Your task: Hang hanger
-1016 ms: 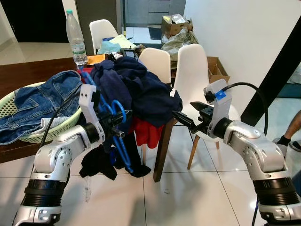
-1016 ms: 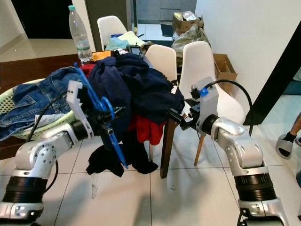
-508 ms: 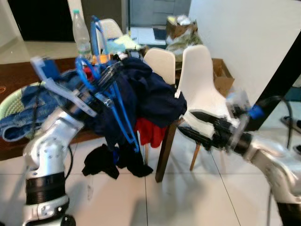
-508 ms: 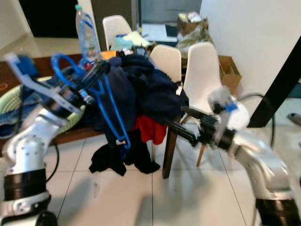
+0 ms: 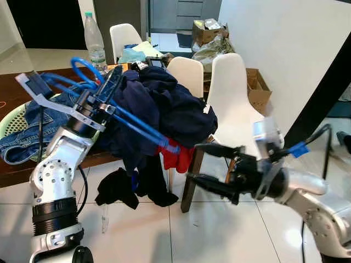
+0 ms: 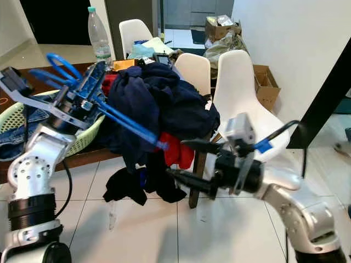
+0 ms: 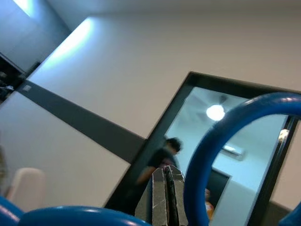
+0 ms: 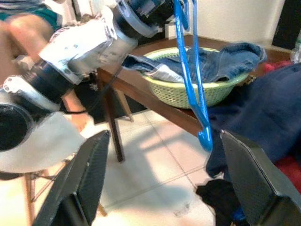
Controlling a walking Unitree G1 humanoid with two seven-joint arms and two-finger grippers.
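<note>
**A:** Your left gripper (image 5: 101,107) is up on the left with its jaws pinched on the blue hanger (image 5: 129,121), just below the hook (image 5: 85,68). The hanger slants downward, its far end poking right across the pile of dark clothes (image 5: 164,107) on the worktop (image 5: 22,82).

**B:** And the right gripper (image 5: 211,167)?

**A:** Low and near, jaws spread wide, one finger above the other, aimed left at the hanger's tip. It's carrying nothing. I'd say you're lining up to steady or take the free end.

**B:** Why hold it by the neck?

**A:** Probably to leave the hook free for catching a rail. No rail is in view from here, so where it hangs I can't say.

**B:** Anything in the way?

**A:** The green basket (image 6: 90,134) of jeans (image 5: 13,145) sits just behind your left arm, with a water bottle (image 5: 93,35) and white chairs (image 5: 230,93) beyond. Watch that the tip doesn't snag the clothes.
</note>
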